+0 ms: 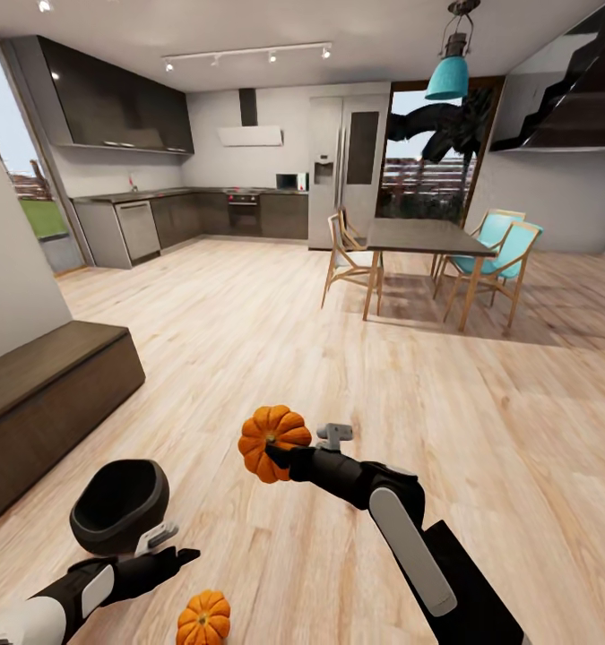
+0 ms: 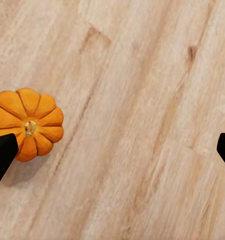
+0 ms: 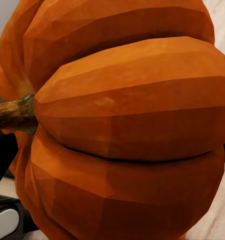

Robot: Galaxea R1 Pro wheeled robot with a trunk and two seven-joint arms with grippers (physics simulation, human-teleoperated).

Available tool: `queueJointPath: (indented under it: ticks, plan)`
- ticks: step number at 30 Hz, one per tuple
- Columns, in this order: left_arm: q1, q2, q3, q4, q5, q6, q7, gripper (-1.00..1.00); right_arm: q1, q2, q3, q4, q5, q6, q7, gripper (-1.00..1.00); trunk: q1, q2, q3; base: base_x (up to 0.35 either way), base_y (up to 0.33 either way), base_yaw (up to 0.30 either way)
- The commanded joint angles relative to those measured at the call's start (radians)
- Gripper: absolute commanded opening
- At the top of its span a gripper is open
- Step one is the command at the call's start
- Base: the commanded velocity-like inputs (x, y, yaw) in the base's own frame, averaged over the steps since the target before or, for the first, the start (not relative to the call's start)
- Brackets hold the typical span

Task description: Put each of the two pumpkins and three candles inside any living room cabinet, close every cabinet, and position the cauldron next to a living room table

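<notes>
A: Nearest, the second pumpkin (image 1: 203,618) sat on the floor (image 1: 481,403) under the wide-open left gripper (image 2: 112,150).

B: And the right gripper (image 1: 280,455) clasped the first pumpkin (image 1: 273,441); beyond, cauldron (image 1: 118,506), then cabinet (image 1: 42,394). A loose grip could drop it mid-swing.

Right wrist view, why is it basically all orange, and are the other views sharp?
Right wrist view: the held ribbed orange pumpkin sits too close, showing faceted shading. Left wrist view: sharp wood grain and a soft shadow beside the second pumpkin. Head view: straight edges stay straight.
</notes>
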Motion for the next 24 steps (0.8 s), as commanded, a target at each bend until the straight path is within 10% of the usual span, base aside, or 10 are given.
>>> queueJointPath:
  ticks: [1, 24]
  plan:
    - [0.000, -0.001, 0.005, -0.001, 0.005, 0.010, -0.002, 1.00, -0.001, 0.000, -0.001, -0.001, -0.015, 0.002, -0.009, -1.00, 0.004, -0.008, -0.004, 0.000, 0.000, 0.000]
    - [0.000, -0.009, 0.006, -0.003, -0.001, -0.016, 0.014, 1.00, -0.001, 0.017, 0.008, 0.005, -0.011, -0.001, -0.009, -1.00, 0.092, -0.169, -0.076, 0.000, 0.000, 0.000]
